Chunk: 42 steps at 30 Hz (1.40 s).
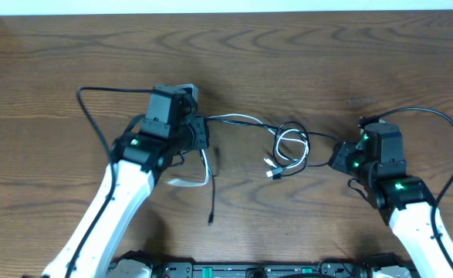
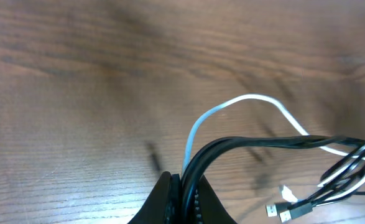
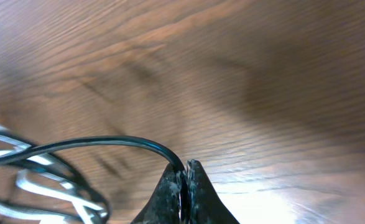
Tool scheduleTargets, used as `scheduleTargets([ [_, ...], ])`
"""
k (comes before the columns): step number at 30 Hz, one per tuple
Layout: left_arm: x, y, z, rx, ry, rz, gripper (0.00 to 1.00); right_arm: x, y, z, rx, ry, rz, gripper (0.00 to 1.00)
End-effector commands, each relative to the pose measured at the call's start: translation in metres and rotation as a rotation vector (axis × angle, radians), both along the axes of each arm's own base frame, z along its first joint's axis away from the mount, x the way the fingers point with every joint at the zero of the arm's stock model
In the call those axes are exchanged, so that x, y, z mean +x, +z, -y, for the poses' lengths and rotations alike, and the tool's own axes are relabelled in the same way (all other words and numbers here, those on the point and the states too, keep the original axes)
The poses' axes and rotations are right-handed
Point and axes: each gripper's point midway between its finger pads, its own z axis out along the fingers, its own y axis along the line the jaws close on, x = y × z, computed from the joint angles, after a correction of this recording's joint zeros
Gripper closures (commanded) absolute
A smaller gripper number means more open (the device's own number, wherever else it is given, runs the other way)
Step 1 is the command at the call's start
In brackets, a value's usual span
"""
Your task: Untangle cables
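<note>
Above the middle of the worktop [image 1: 288,62], the black cable [image 3: 107,142] and white cable [image 2: 250,97] hang looped together in a loose knot [image 1: 289,148]. An arm sits on either side of it, seemingly placed to draw the loops apart. The left gripper [image 2: 181,182] has its jaws closed on the black cable, with the white cable running in alongside. The right gripper [image 3: 186,167] pinches the black cable alone, jaws fully closed.
</note>
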Motion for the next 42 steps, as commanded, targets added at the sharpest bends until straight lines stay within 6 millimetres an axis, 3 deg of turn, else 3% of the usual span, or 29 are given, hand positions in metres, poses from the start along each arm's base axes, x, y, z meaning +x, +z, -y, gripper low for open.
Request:
scheduleTargets([
  [1, 0.0, 0.018, -0.017, 0.029, 0.05, 0.069, 0.92, -0.002, -0.002, 0.041, -0.166, -0.128, 0.005, 0.99],
  [6, -0.009, 0.033, -0.019, 0.013, 0.055, 0.103, 0.93, -0.004, -0.005, 0.038, -0.156, -0.116, -0.009, 0.99],
  [13, -0.015, 0.013, -0.02, 0.038, 0.053, 0.025, 0.92, -0.008, -0.006, 0.006, -0.017, 0.006, -0.028, 0.99],
  [15, -0.014, 0.003, -0.02, 0.049, 0.052, -0.006, 0.83, -0.01, -0.005, -0.002, 0.021, 0.037, -0.033, 0.99],
  [20, -0.009, -0.024, -0.019, 0.076, 0.049, -0.089, 0.76, -0.014, -0.005, -0.012, 0.071, 0.076, -0.048, 0.99],
  [24, -0.007, -0.045, -0.015, 0.08, 0.038, -0.151, 0.59, -0.02, -0.009, -0.014, 0.067, 0.082, -0.077, 0.99],
  [28, -0.009, -0.053, 0.013, -0.033, -0.066, -0.196, 0.51, -0.025, -0.013, -0.016, 0.065, 0.091, -0.099, 0.99],
  [35, -0.009, -0.062, 0.067, -0.119, -0.254, -0.172, 0.51, -0.031, -0.015, -0.024, 0.062, 0.122, -0.118, 0.99],
  [42, -0.017, -0.084, 0.124, -0.119, -0.401, -0.142, 0.54, -0.036, -0.018, -0.027, 0.054, 0.134, -0.138, 0.99],
])
